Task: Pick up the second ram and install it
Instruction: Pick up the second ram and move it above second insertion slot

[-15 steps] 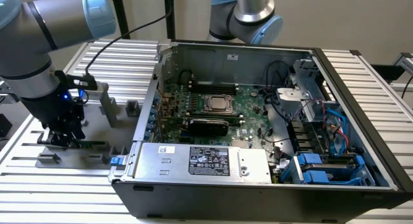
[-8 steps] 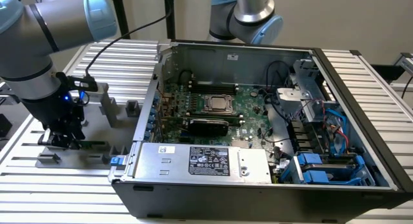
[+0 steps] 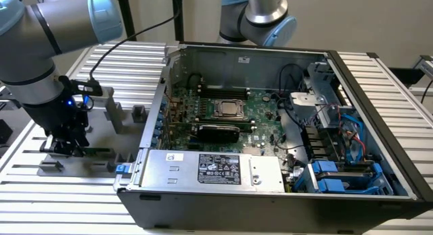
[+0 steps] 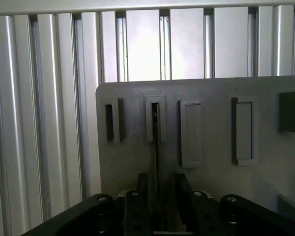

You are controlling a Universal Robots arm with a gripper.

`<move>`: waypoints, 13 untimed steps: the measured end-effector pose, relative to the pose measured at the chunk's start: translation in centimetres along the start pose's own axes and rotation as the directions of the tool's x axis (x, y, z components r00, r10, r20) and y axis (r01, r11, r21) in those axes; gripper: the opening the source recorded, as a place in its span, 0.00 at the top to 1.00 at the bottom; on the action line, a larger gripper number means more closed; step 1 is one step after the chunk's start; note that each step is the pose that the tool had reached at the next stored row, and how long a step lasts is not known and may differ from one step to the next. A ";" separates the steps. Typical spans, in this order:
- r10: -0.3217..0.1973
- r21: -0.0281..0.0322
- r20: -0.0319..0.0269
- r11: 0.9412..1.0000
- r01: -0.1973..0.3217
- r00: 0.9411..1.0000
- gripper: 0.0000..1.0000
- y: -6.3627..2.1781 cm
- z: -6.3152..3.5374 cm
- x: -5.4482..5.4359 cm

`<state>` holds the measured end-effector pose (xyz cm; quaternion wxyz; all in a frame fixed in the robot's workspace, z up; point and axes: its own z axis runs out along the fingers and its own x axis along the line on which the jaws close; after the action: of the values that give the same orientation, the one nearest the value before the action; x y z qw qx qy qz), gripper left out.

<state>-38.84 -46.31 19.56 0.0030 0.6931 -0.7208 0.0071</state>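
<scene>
Second ram (image 4: 157, 147): stands on its long edge on the grey holder plate (image 4: 128, 162), outside the computer case (image 3: 237, 60). One end sits in a slotted holder block (image 4: 156, 118), which I judge is what keeps such a thin stick upright and reachable.
Tool (image 4: 162, 191): fingers apart, one on each side of the stick with a gap showing at both. It straddles the stick without clamping it, and nothing is held.
Neighbouring blocks (image 4: 191, 132): their slots look empty to me.
Holder plate: lies flat on the slatted worktop (image 3: 68, 194), just beside the case on the exterior view's left.
Computer case: open on top. It holds the motherboard (image 3: 260, 110) with its silver processor socket (image 3: 228, 109), a black-topped expansion card (image 3: 216, 131) and the power supply (image 3: 210, 169).
Memory slots: I can't tell from here whether one is already filled.
</scene>
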 end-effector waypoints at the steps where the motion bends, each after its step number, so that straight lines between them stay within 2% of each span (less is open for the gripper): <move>1: -0.003 0.000 0.000 1.000 0.003 1.000 0.64 0.00 0.00 0.0; 13: -0.007 0.000 0.000 1.000 0.007 1.000 0.64 -0.55 0.01 0.0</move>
<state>-38.29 -46.29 19.56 0.0030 0.6957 -0.7183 0.0072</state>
